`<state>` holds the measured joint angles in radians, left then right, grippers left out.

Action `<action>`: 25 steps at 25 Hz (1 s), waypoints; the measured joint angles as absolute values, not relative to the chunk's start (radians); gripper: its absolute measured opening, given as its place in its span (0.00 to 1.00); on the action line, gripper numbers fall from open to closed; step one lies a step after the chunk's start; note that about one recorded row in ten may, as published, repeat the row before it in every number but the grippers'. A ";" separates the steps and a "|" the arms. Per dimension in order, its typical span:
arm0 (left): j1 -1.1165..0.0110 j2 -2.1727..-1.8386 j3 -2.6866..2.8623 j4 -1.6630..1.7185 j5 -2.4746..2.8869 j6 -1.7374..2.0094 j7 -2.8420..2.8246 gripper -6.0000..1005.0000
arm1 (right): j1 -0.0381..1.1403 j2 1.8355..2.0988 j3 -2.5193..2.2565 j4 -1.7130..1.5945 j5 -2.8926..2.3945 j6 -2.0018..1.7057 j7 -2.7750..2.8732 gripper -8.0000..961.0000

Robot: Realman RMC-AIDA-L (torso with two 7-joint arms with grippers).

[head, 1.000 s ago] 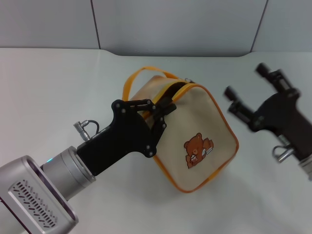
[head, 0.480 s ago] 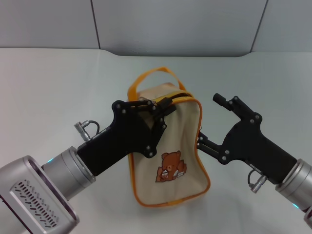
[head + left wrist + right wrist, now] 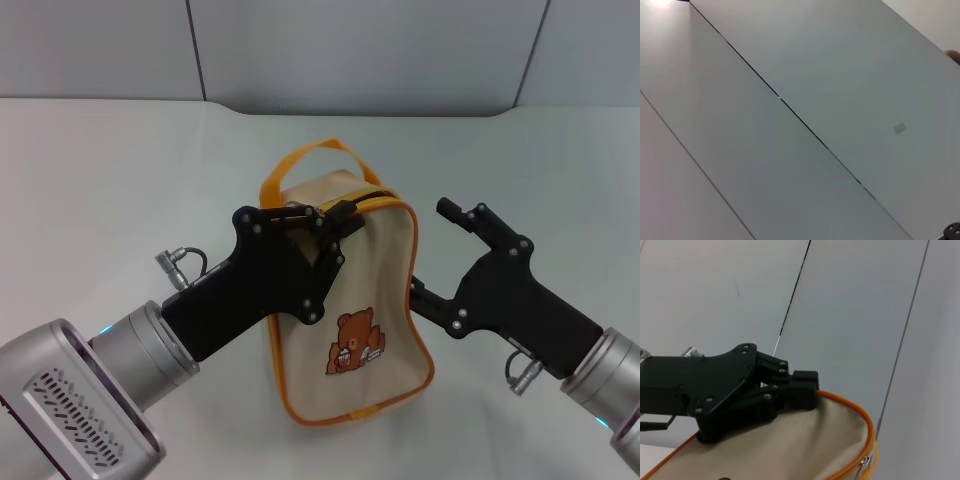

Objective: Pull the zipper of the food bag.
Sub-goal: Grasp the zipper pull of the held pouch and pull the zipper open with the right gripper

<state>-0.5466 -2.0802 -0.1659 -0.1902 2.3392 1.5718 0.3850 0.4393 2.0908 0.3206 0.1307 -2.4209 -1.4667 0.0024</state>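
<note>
The beige food bag (image 3: 375,290) with orange piping and a bear picture stands upright on the counter (image 3: 100,180); its dark zipper (image 3: 372,196) runs along the top edge.

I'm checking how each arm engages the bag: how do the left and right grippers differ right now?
The left gripper is pinched shut at the zipper on the food bag's top edge; the right gripper stands open at the bag's side. The left reaches in from the bag's left, the right from its right. Both are black.
</note>
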 joint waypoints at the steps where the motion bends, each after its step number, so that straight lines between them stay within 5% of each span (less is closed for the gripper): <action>1: -0.547 -2.080 -0.166 -0.191 2.339 1.572 0.385 0.06 | 0.440 2.091 0.321 0.132 -2.421 -1.466 0.002 0.87; 25: -0.540 -2.080 -0.164 -0.193 2.340 1.572 0.385 0.06 | 0.447 2.091 0.372 0.143 -2.421 -1.471 -0.001 0.87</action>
<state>-0.5401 -2.0801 -0.1641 -0.1926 2.3402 1.5717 0.3850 0.4472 2.0908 0.3717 0.1430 -2.4206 -1.4712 -0.0013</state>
